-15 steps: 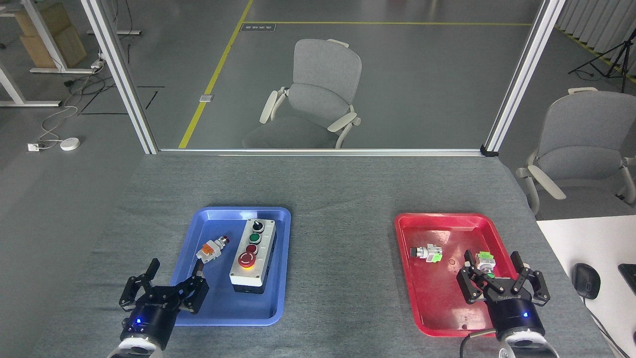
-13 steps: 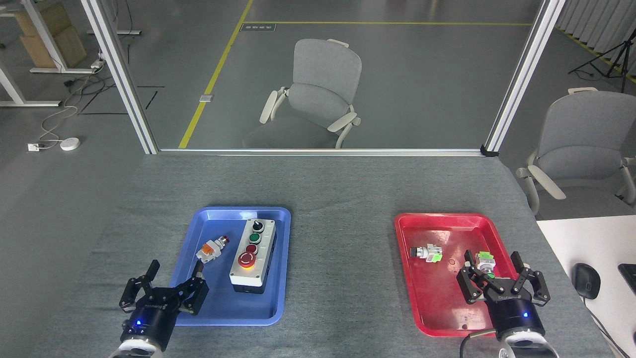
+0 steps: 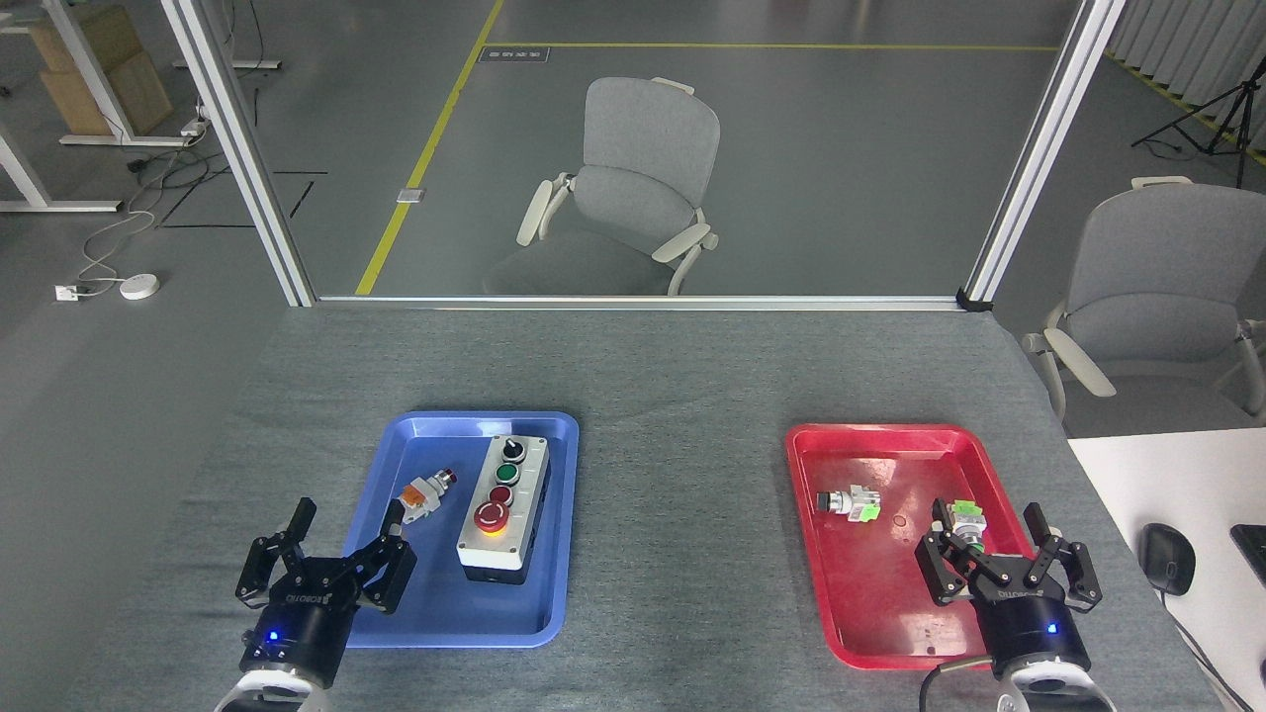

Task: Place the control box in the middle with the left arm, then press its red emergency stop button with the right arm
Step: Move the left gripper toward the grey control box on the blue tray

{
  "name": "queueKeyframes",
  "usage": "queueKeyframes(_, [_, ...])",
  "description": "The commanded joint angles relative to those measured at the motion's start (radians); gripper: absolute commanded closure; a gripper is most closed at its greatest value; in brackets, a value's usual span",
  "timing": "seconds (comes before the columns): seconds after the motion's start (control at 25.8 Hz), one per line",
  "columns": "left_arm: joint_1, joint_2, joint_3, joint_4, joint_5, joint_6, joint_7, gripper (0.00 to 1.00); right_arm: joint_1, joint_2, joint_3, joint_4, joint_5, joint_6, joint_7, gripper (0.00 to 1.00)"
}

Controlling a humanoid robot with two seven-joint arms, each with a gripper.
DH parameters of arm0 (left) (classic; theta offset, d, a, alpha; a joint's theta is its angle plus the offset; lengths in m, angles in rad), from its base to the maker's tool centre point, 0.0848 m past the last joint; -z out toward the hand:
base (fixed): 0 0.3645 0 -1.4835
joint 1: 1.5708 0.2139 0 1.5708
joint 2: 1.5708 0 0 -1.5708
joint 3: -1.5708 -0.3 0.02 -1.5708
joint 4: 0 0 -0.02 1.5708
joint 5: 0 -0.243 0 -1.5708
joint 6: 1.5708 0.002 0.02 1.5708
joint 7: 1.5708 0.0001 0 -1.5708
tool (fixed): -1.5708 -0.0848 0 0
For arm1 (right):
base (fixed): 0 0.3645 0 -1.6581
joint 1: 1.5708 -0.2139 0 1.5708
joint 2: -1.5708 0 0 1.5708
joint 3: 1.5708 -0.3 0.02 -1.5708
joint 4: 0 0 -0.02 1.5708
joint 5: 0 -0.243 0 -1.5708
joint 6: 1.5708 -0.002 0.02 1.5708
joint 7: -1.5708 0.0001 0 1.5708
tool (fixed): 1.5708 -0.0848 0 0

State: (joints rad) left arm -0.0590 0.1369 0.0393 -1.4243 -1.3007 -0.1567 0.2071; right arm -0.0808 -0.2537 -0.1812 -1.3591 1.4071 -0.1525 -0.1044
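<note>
Since the earlier frames both grippers had shifted slightly. Left gripper [image 3: 340, 546] fingers spread, empty, at the blue tray [image 3: 554, 554] corner. Control box [image 3: 502, 504] sat in that tray, the middle [image 3: 682, 514] bare. Risk: snagging the loose orange button part [image 3: 423, 492]. Right gripper [image 3: 1009, 554] spread, partly hiding a green part [image 3: 964, 516].

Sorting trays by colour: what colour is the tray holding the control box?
Blue: the plastic tray under the light-grey control box, clearest in the head view.

Blue tray [image 3: 435, 623], red tray [image 3: 870, 633], loose push-button parts, grey chairs [image 3: 638, 188], computer mouse [image 3: 1167, 559]
</note>
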Motion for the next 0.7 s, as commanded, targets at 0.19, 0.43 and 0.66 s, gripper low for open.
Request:
queueKeyframes(0.19, [-0.002, -0.033, -0.125, 0.015, -0.029, 0.094, -0.009, 0.02, 0.003, 0.002, -0.001, 0.0, 0.001, -0.001, 0.0, 0.02])
queueKeyframes(0.43, [-0.001, -0.037, -0.23, 0.035, -0.037, 0.23, -0.055, 0.02, 0.003, 0.005, 0.0, 0.002, 0.001, 0.002, -0.023, 0.02])
queueKeyframes(0.66, [-0.004, -0.096, -0.233, 0.044, -0.037, 0.23, -0.061, 0.02, 0.004, 0.002, 0.008, 0.002, -0.002, 0.024, -0.02, 0.02])
